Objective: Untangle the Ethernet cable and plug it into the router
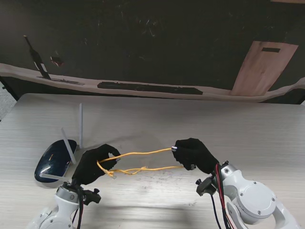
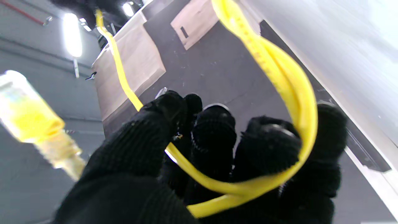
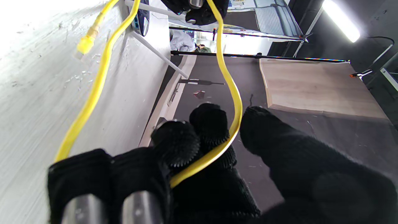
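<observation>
Thin strips of the router behind antennas

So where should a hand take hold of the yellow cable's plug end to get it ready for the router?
Grip the boot just behind the clear plug, pinching from the sides. It dangles free beside the left hand, clear tip bare; the yellow cable is strung to the right hand. The router sits to the left.
</observation>
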